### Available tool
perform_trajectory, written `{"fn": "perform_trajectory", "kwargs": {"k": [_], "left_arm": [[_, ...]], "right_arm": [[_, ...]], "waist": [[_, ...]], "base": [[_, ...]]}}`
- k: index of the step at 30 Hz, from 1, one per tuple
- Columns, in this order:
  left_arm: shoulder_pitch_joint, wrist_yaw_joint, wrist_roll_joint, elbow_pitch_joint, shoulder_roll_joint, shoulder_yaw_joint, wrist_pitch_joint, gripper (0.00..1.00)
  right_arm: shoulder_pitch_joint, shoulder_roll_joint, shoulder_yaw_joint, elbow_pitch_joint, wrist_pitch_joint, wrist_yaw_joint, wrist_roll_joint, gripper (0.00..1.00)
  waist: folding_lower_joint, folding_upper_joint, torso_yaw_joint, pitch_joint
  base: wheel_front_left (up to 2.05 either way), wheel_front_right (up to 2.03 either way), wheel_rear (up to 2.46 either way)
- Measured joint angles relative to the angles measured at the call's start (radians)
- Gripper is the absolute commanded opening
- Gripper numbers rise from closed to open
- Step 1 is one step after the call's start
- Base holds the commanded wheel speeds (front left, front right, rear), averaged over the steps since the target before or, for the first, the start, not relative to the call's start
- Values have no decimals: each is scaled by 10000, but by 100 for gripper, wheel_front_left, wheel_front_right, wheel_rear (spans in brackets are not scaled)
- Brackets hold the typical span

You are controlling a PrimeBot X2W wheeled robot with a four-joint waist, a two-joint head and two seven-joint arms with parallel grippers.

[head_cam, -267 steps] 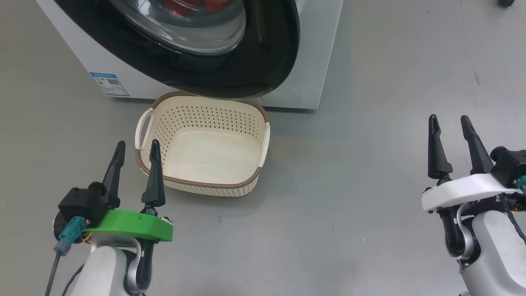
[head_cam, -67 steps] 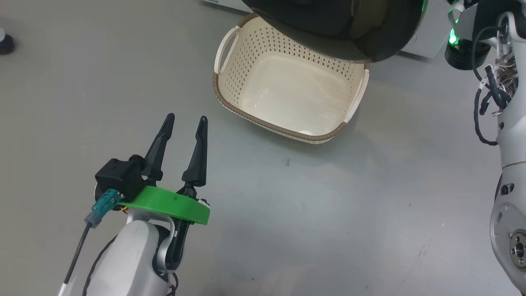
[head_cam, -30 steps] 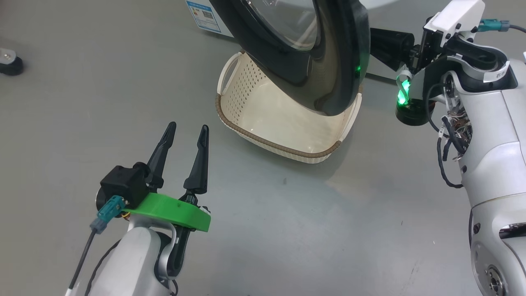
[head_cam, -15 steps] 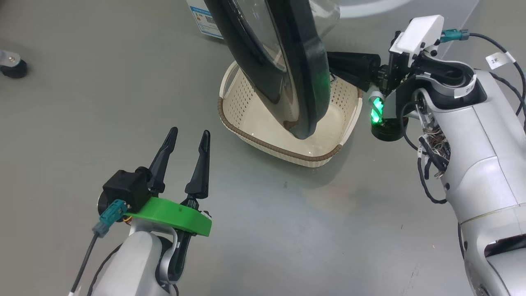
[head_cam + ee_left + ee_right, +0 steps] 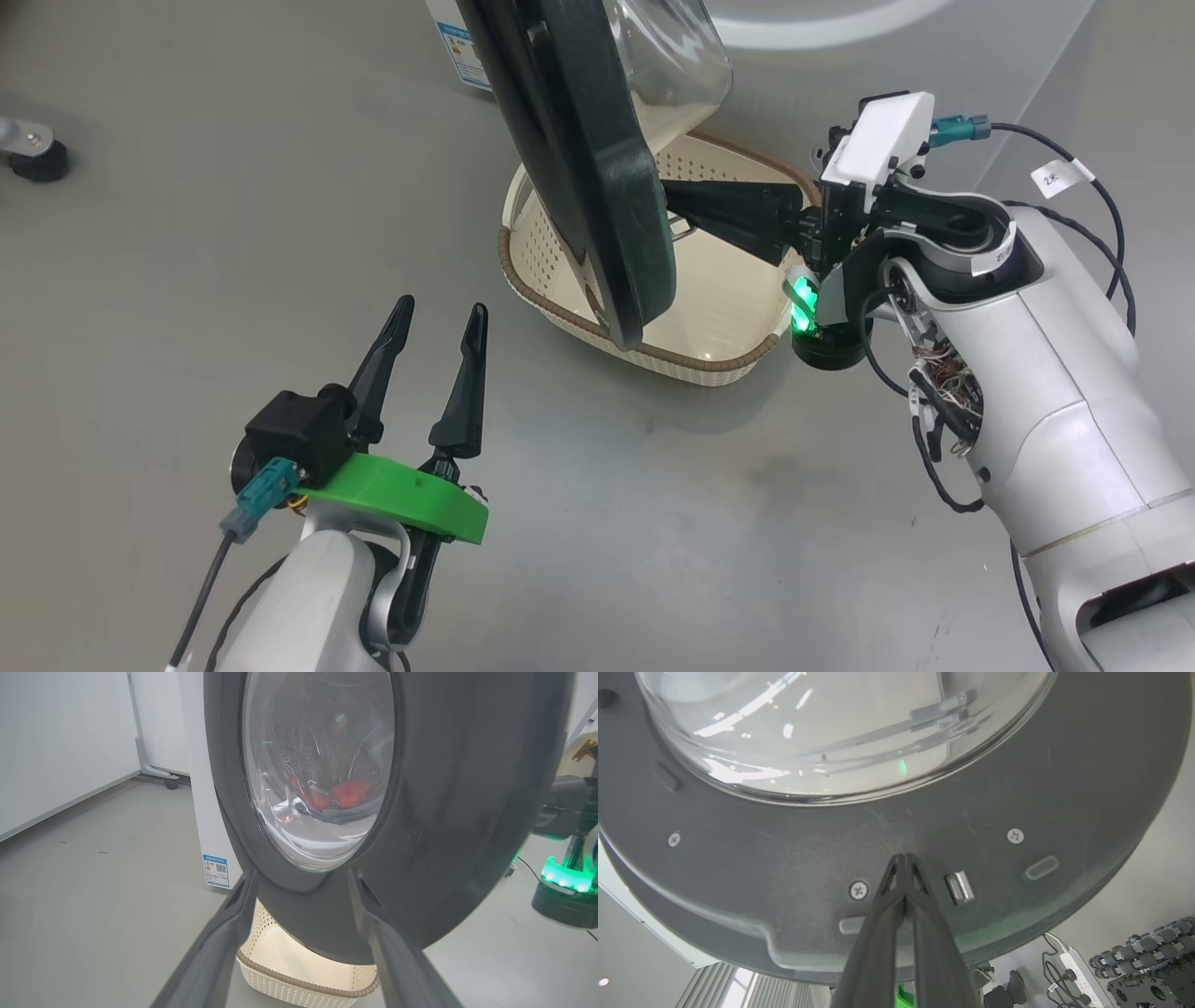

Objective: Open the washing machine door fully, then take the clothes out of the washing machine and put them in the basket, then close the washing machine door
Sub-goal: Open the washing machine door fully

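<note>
My right fingers [image 5: 889, 905] were shut tight and empty, tips against the inside of the door [image 5: 579, 140], which stood left of them; my left fingers [image 5: 464, 392] were wide apart, empty

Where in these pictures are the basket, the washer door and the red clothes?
basket [image 5: 724, 303]: head view, on its bare cream floor.
door [image 5: 597, 187]: head view, on its black ring.
clothes [image 5: 350, 794]: left wrist view, on the red fabric seen through the door.
</note>
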Motion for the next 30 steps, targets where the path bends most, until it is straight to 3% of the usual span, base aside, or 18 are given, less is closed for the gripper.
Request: {"fn": "perform_trajectory", "kwargs": {"k": [17, 27, 30], "left_arm": [[156, 0, 25, 15, 2, -61, 0, 100], [162, 48, 90, 17, 6, 293, 0, 100], [188, 86, 119, 25, 4, 451, 0, 100]], "right_arm": [[330, -13, 1561, -926, -746, 0, 1051, 0], [331, 6, 1898, -1018, -1383, 0, 1089, 0], [330, 27, 1988, -901, -1684, 61, 520, 0]], "waist": [[0, 0, 147, -57], [0, 0, 14, -112], [0, 0, -101, -221]], "base": [[0, 0, 0], [0, 0, 0], [0, 0, 0]]}}
